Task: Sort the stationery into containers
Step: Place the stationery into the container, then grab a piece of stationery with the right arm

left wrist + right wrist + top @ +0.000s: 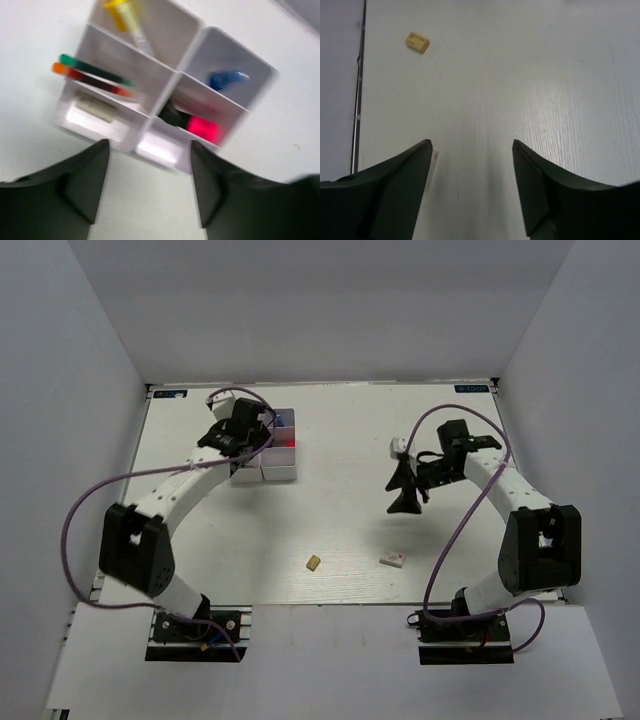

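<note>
Top external view, L gripper (pixel 150 147) above white organiser (pixel 282 473), pincer spread, empty, R gripper (pixel 472 147) spread, empty, over table (pixel 340 510), tan eraser (pixel 314 562) & white eraser (pixel 393 560) near front edge.

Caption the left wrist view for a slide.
Open left gripper over the white organiser holding pens, a yellow-tipped marker, pink-capped highlighter, blue-capped bottle and an eraser.

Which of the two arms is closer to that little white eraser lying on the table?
The right. The right gripper hangs open just on the far side of the white eraser, while the left gripper is well away, open at the organiser.
</note>
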### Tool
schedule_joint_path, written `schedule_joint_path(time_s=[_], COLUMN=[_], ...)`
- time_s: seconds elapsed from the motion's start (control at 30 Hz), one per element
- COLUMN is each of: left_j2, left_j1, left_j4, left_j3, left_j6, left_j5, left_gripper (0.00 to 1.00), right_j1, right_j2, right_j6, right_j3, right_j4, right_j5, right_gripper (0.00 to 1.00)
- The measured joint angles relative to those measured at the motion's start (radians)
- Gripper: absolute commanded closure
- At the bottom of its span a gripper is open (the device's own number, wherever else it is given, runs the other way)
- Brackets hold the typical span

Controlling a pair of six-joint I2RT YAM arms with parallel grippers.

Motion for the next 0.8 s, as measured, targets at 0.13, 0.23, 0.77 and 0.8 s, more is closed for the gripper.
schedule_joint_path(time_s=[0.13, 0.23, 0.77, 0.8], left_j2=[-0.256, -0.451, -0.944, -0.954], left_j1=[-0.002, -0.005, -0.005, -0.004], left_j4=[0.100, 0.100, -0.232, -0.246], left_j3=[-0.154, -0.269, -0.533, -0.533], left_j6=[0.129, 0.162, 0.000, -0.005], left_j5=[0.147, 0.211, 0.203, 0.199], left_gripper=[0.07, 0.05, 0.05, 0.05], right_j1=[0.134, 0.265, 0.778, 0.795], right_j2=[0.000, 0.010, 0.310, 0.329], right_j6=[-0.282, -0.363, -0.266, -0.262], right_j3=[0.000, 0.000, 0.138, 0.153], right_j4=[-0.106, -0.102, 0.148, 0.150], right_j5=[0.031, 0.077, 0.385, 0.396], right_gripper=[0.21, 0.22, 0.34, 0.34])
